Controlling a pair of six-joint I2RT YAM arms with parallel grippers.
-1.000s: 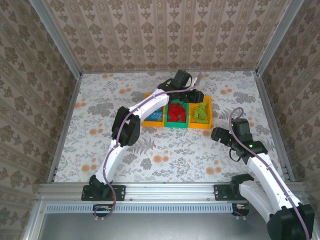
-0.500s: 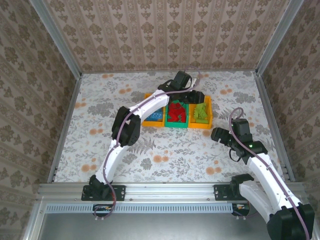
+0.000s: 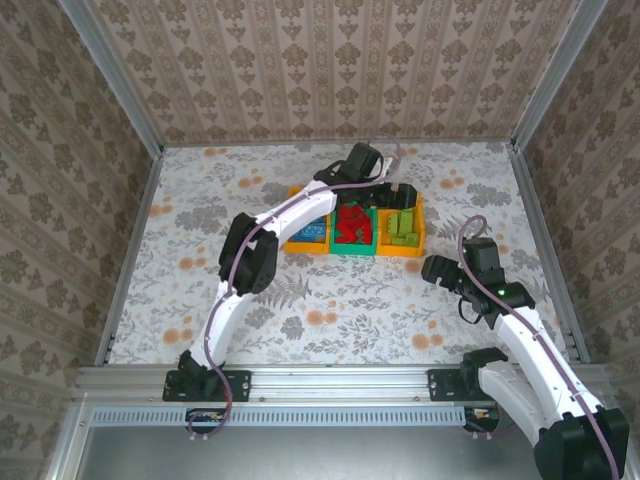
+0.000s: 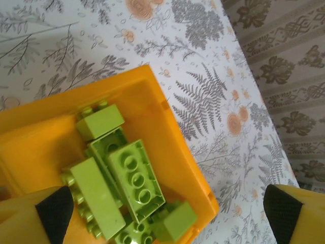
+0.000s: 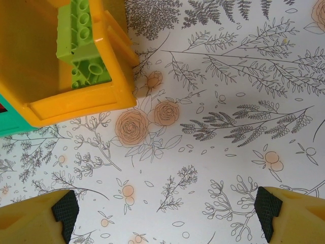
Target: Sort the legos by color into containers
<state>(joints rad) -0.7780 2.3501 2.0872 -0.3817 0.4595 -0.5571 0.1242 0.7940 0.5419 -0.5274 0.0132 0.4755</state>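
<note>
Three bins sit in a row on the tabletop, toward its far edge and a bit right of ctr, touching side to side. The left orange bin has the blue legos, the green bin in the middle has the red legos, and the right orange bin has the light green legos.

The left pincer hangs over the far end of the right orange bin, fingers spread wide w/ nothing btwn them. Its wrist cam looks down on the light green pile: several bricks heaped, some studs up, some on their sides.

The right pincer is over bare tabletop just beside that bin's near right corner, toward the right edge, likewise spread apart & empty. Its wrist cam catches the bin corner w/ a light green brick against the wall, plus a sliver of the green bin.
</note>
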